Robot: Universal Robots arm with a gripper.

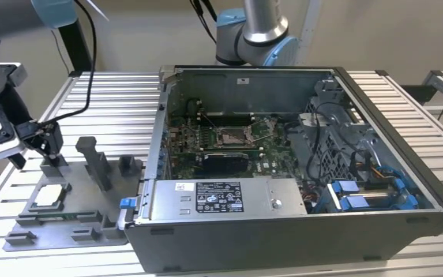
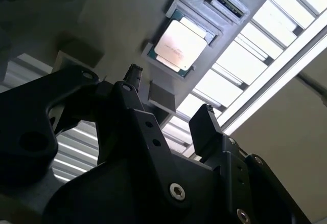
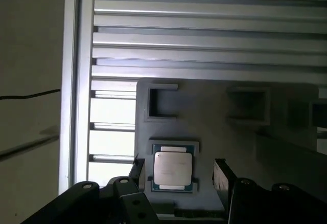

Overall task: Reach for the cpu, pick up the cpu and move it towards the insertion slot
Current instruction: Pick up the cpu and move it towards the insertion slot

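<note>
Gripper [image 1: 35,153]: at the exterior view's left edge, about mid-height, hanging over the grey fixture plate; jaws wide apart, holding nothing.
Fingers [image 2: 134,78]: two dark fingers with a broad gap between them in both wrist views.
Cpu [image 1: 50,196]: lower left of the exterior view, lying flat in a square nest of the fixture plate with its pale metal top up; below the gripper and apart from it. In the first wrist view it shows in the gap between the fingers, beyond their tips.
Fixture plate [image 1: 21,238]: grey, with several upright blocks; it rests on the surface just beside the computer case, at the exterior view's left.
Insertion slot [image 1: 233,136]: centre of the exterior view, a silver frame with a dark centre on the green motherboard inside the case; well apart from the cpu and the gripper.
Computer case [image 1: 283,242]: dark grey, its top side open, across the centre and right.
Surface [image 1: 414,104]: slatted pale metal under the case and plate.
</note>
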